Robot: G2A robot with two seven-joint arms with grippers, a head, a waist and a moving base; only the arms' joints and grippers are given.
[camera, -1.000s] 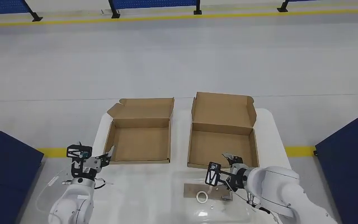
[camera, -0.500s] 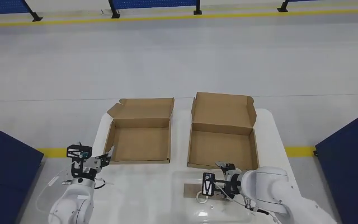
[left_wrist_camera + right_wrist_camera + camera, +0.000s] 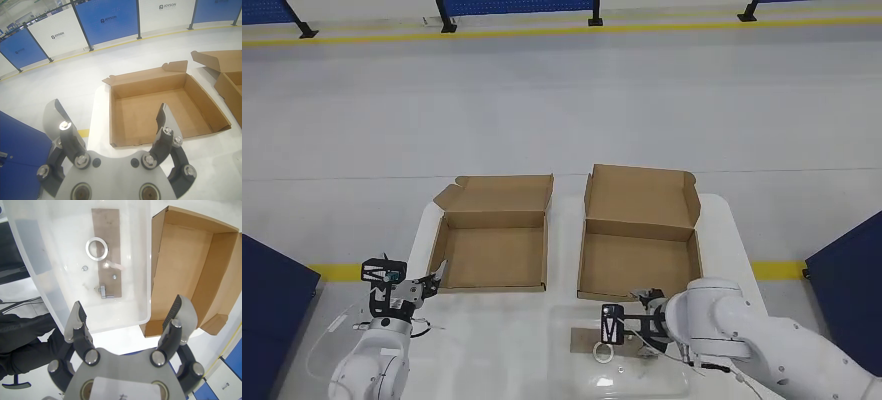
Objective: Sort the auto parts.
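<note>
Both spread: left gripper [image 3: 109, 104] unmoved, right gripper [image 3: 128, 301] farther left, apparently over bin [image 3: 43, 262].

Two small metal pieces [image 3: 84, 268] lie in the clear bin [image 3: 117, 324], ahead of the right pincer [image 3: 128, 300]; too small to be identified. A pale piece [image 3: 113, 265] just beyond them is blurred by glare. The bin's end farthest from that pincer is cut off. The right box [image 3: 226, 62], off to one side of the left pincer [image 3: 110, 104], is cropped by the edge.
</note>
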